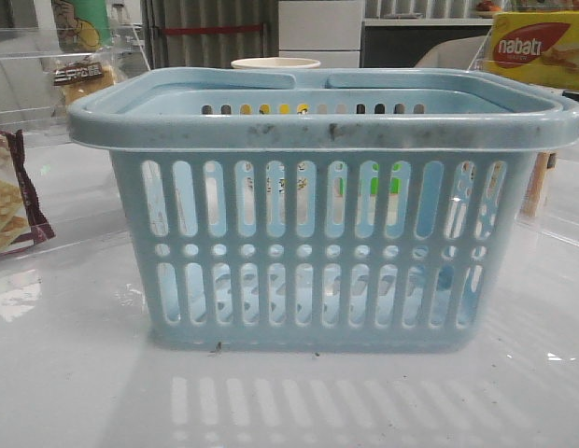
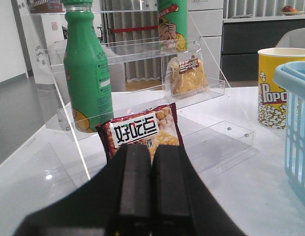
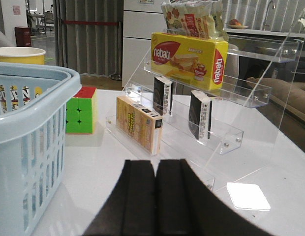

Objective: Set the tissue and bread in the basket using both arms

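Note:
The pale blue basket [image 1: 327,126] fills the middle of the front view, and neither arm shows there. A clear pack of bread [image 2: 188,73] lies on the middle step of the left clear rack, also visible as the bread [image 1: 84,79]. My left gripper [image 2: 151,147] is shut and empty, low over the table in front of that rack, with the basket [image 2: 295,78] beside it. My right gripper [image 3: 156,162] is shut and empty on the other side of the basket [image 3: 34,78]. I cannot tell which pack is the tissue: a tan upright pack [image 3: 140,123] and two dark-and-white packs [image 3: 200,114] stand on the right rack.
A green bottle [image 2: 87,73] and a red snack bag [image 2: 142,130] stand on the left rack [image 2: 226,135]. A yellow popcorn cup [image 2: 273,83] is behind the basket, near a colour cube [image 3: 81,110]. A yellow nabati box [image 3: 189,54] is on an upper step of the right rack.

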Tool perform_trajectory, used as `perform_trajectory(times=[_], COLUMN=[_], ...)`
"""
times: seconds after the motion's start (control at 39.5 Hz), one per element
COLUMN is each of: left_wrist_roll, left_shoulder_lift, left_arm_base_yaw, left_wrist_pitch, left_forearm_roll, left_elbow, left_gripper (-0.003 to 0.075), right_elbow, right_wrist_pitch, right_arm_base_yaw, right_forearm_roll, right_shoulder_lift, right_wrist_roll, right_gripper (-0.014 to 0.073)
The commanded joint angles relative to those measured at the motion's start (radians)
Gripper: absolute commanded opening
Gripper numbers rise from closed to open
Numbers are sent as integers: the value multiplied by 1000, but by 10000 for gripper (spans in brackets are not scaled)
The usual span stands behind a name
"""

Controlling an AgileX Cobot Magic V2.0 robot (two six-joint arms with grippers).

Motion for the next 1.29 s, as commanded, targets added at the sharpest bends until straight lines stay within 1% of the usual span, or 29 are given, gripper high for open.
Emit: perform_trajectory(times=[0.0,0.08,0.18,0.28,0.38,0.53,0.63,0.81,0.94,1.04,1.27], left_wrist_roll=[-7,-7,-9,-11,-11,-11,-11,-11,-11,-11,-11], left_shoulder_lift=[-16,-16,-16,-16,-16,1,47,181,293,370,496], left_arm_base_yaw=[0,0,0,0,0,0,0,0,0,0,0], left_wrist_pitch=[-102,-102,-162,-203,-194,-79,7,153,299,386,506], left_forearm_roll=[-8,-8,-8,-25,-32,-34,-34,-34,-34,-34,-38], left_elbow=[-3,-3,-5,-43,-110,-269,-384,-554,-667,-708,-702], left_gripper=[91,91,91,91,91,91,91,91,91,91,91], right_elbow=[2,1,-6,-56,-132,-285,-392,-553,-662,-703,-704], right_wrist_pitch=[-96,-97,-102,-84,-26,90,153,269,386,467,598], right_arm_base_yaw=[-3,-3,-3,-3,-3,-3,-3,-3,-3,-3,-3], right_forearm_roll=[4,4,4,4,5,5,5,5,5,5,5], right_shoulder_lift=[-19,-19,-19,-19,-19,1,51,170,273,340,479], right_wrist_roll=[-4,-4,-4,-4,-4,-4,-4,-4,-4,-4,-4], right_gripper=[57,57,57,57,57,57,57,57,57,57,57])
